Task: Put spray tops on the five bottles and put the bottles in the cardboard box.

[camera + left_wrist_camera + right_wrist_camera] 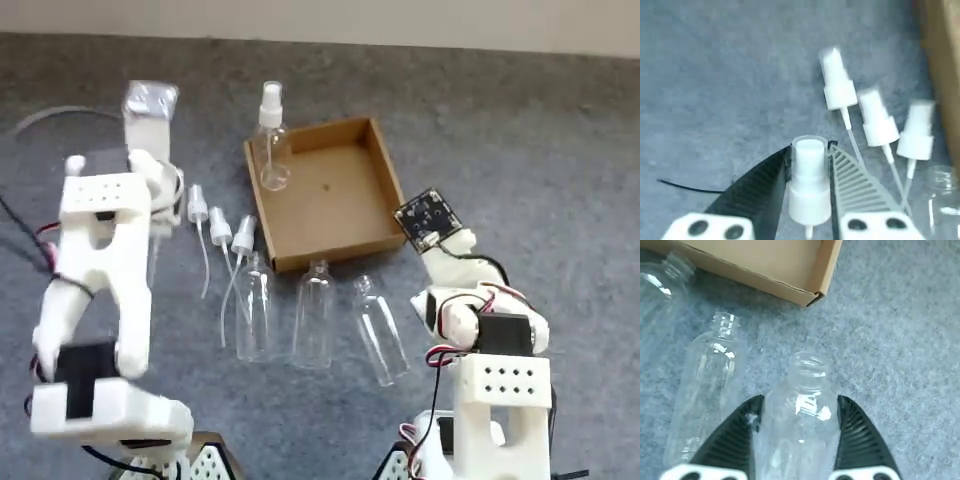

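My left gripper (pixel 810 147) is shut on a white spray top (pixel 809 185), held over the grey carpet. Three more spray tops (pixel 837 82) (pixel 877 120) (pixel 917 132) lie side by side just beyond it, between the left arm and the cardboard box (pixel 330 250). My right gripper (pixel 800 400) is shut on a clear open-necked bottle (pixel 800 420) near the box's corner (pixel 815 295). Three uncapped bottles (pixel 253 305) (pixel 313 315) (pixel 378 330) lie in a row in front of the box. One bottle with a spray top (pixel 271 140) stands upright in the box's far left corner.
The left arm's wrist camera shows at the back left. The right arm (pixel 495 370) stands at the front right. Open carpet stretches to the right of the box and along the back.
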